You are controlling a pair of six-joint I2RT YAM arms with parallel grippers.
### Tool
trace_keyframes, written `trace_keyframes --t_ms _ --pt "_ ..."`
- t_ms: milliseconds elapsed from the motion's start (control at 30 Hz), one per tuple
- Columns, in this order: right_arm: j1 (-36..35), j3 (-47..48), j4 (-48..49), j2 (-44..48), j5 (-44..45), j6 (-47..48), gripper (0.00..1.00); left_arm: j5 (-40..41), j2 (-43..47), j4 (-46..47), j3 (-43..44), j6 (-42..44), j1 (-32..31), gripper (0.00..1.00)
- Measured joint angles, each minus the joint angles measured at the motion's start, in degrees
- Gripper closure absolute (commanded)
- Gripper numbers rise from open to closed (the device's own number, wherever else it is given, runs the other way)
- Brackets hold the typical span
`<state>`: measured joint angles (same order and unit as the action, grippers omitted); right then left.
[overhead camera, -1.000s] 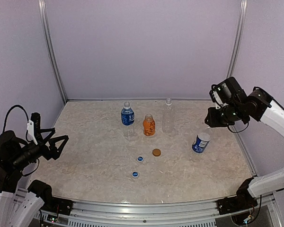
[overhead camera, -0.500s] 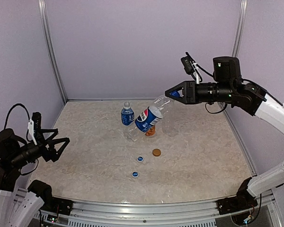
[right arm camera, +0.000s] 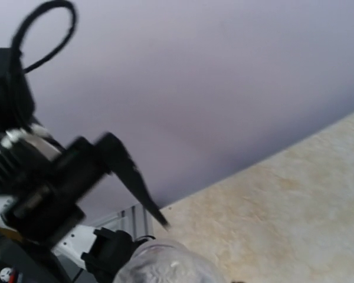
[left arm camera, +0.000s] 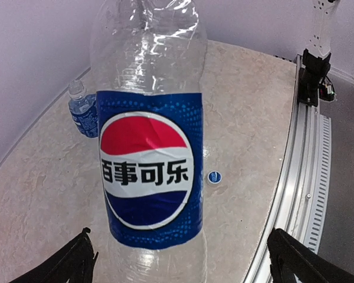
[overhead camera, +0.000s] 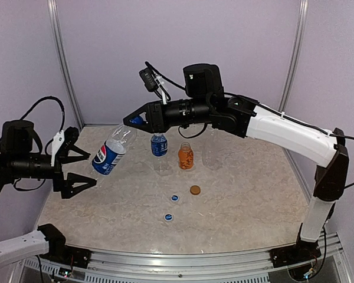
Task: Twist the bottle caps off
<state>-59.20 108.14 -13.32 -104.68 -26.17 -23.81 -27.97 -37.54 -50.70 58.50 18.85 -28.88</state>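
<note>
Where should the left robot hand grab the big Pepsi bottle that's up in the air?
Probably around the Pepsi bottle at its labelled middle. The right gripper pinches the neck end, so the bottle hangs tilted with its wide round body toward the left gripper. That one is open and faces the label, so it could come straight in from the left, one finger each side.

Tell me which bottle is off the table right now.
The Pepsi-labelled bottle, hanging tilted from the right gripper; the other three stand on the table.
</note>
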Motion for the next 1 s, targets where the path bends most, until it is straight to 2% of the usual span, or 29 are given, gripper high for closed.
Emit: trace_keyframes --t_ms 100,233,367,567,633,667,800,900,1000 --pt "-1.14 1.01 2.29 -2.19 -0.76 -0.17 1.0 1.33 -2.43 -1.03 0.2 1.05 -0.9 0.04" --pt "-1.95 1.01 4.87 -3.45 -2.16 -1.07 1.0 3.08 -4.17 -0.5 0.2 1.11 -1.01 0.18" --pt "-2.25 1.01 7.41 -3.82 -2.99 -1.7 1.0 5.01 -4.81 0.92 0.17 1.18 -1.2 0.27" --pt "-2.25 0.74 10.14 -3.87 -2.97 -2.58 0.99 5.29 -4.9 1.81 0.17 1.51 -2.01 0.53" --pt "-2.25 0.61 10.36 -3.93 -2.97 -2.89 0.69 5.29 -4.85 1.66 0.17 1.51 -2.03 0.55" --pt "-2.25 0.48 10.64 -3.98 -2.95 -3.02 0.59 5.29 -4.85 1.57 0.17 1.7 -2.03 0.56" --pt "-2.34 0.17 10.25 -3.96 -2.73 -3.06 0.31 7.45 -4.28 1.4 0.17 3.39 -2.08 0.59" --pt "-2.56 -0.2 8.44 -3.74 -0.79 -2.08 0.24 13.09 -3.15 2.75 -0.28 7.19 -2.08 0.6" --pt "-2.56 -1.53 6.4 -2.78 0.74 -1.09 0.23 20.68 -1.27 6.99 -2.25 14.01 -2.08 0.62"
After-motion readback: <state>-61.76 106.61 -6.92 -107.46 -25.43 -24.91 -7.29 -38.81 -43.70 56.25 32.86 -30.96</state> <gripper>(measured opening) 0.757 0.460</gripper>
